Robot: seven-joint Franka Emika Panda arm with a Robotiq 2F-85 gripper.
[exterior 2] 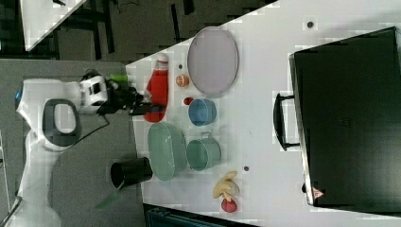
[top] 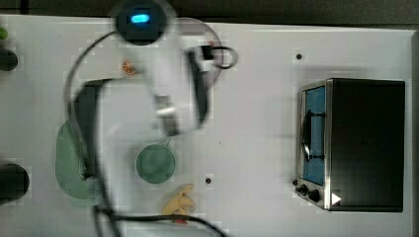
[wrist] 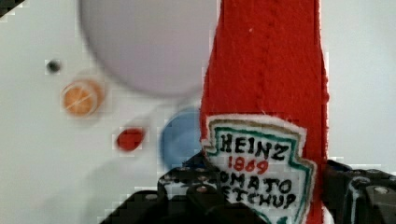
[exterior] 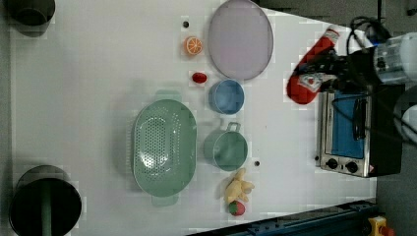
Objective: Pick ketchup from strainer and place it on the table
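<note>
White table (exterior: 98,73) crowded: plate (exterior: 240,39), blue cup (exterior: 226,96), toaster oven (exterior: 351,132); pincer (wrist: 261,196) grips ketchup (exterior: 310,66).

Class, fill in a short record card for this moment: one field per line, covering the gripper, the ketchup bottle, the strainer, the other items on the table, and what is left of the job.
Gripper: gripper shut on the ketchup, fingers clamped on either side of its label
Ketchup: lifted clear of the strainer, not yet on the table
Strainer: strainer pale green, nothing inside
Nearby: green cup, blue cup, oval plate, orange slice, small red piece, toaster oven
Left to do: lower the ketchup onto bare table and release
</note>
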